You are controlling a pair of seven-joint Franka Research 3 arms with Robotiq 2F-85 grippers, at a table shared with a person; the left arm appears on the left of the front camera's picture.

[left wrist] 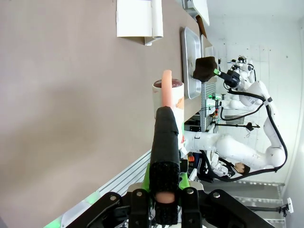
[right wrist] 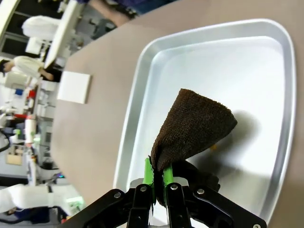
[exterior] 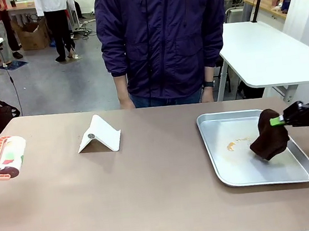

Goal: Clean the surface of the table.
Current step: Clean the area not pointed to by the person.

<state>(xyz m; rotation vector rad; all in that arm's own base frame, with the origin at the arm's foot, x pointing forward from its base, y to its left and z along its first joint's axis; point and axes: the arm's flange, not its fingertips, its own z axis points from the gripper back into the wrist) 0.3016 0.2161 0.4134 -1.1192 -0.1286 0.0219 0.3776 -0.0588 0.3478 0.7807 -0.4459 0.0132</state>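
Observation:
The taupe-brown table (exterior: 152, 194) spans the front view. At its left edge a lint roller (exterior: 6, 157) with a pink handle is held in the air. In the left wrist view my left gripper (left wrist: 166, 114) is shut on that pink handle (left wrist: 166, 85), and the roller's drum (left wrist: 175, 97) sits just beyond the fingertips over the table (left wrist: 71, 95). On the right, my right gripper (exterior: 280, 120) is shut on a dark brown cloth (exterior: 268, 135) that hangs onto the metal tray (exterior: 222, 169). The right wrist view shows the gripper (right wrist: 156, 173) pinching the cloth (right wrist: 194, 126) above the tray (right wrist: 142, 118).
A white folded stand (exterior: 98, 136) sits left of the table's middle. An orange smear (exterior: 231, 145) marks the tray floor beside the cloth. A person in a dark jacket (exterior: 162, 36) stands at the far edge, hands hanging down. White tables stand behind.

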